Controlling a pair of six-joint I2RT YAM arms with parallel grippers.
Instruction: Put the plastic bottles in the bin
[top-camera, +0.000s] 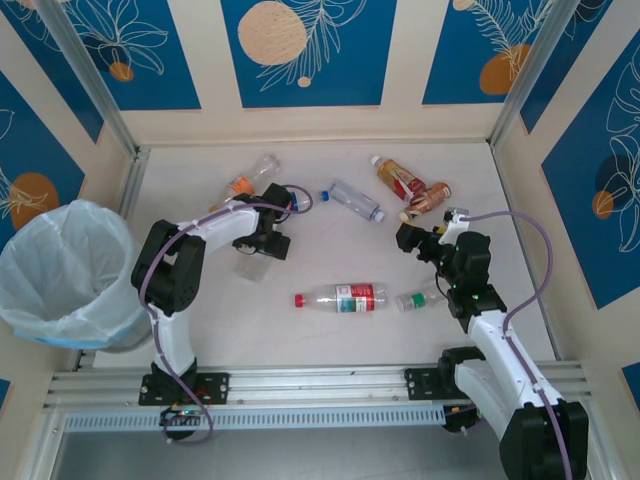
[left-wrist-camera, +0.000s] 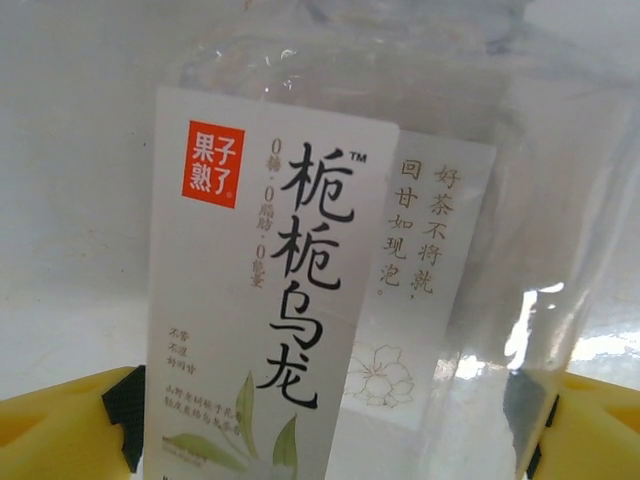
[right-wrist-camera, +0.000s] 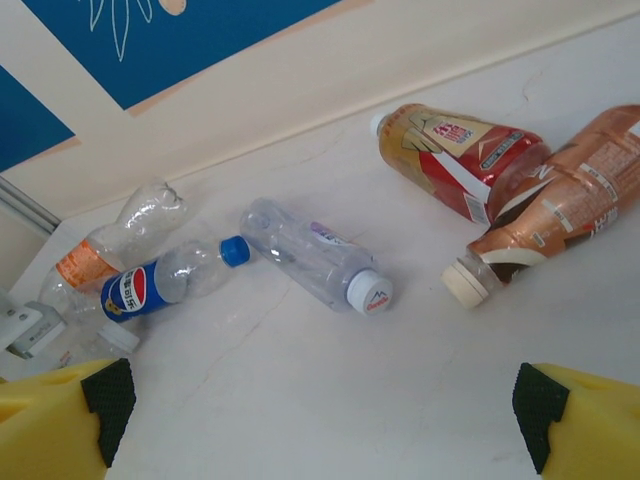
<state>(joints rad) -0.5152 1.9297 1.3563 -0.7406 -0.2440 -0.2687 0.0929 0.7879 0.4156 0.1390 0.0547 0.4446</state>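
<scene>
Left gripper (left-wrist-camera: 328, 415): yellow fingers stand wide on either side of a clear tea bottle (left-wrist-camera: 270, 300) with a white printed label, which lies on the surface left of centre. The bottle fills the gap, but it cannot be told whether the pads press it yet.

Right gripper (right-wrist-camera: 320, 400): jaws wide, nothing between them, hovering right of centre and aimed at the far edge.

The bin (top-camera: 20, 290) stands off the table's left edge near the near-left corner, bag-lined, mouth open.

Other bottles, all lying flat:
- orange-label bottle (top-camera: 250, 180) and blue-label bottle (right-wrist-camera: 160, 283), toward the far-left
- white-capped clear bottle (right-wrist-camera: 318, 262), far centre
- red-label amber bottle (right-wrist-camera: 455, 155) touching a brown bottle (right-wrist-camera: 550, 220), far right
- red-capped bottle (top-camera: 345, 297) and green-label bottle (top-camera: 420, 298), toward the near edge

Risks, as judged from here:
- The tea bottle looks thin-walled and empty. A hard squeeze could buckle it, and a light one on the slick label could let it slip out.
- Round bodies roll. A finger landing off-centre would likely push the bottle away, not trap it.
- The blue-label bottle lies just beside the left wrist, so a lift or swing could knock it.
- The carry ends past the table edge. Letting go too soon would likely drop the bottle on the rim or the floor.
</scene>
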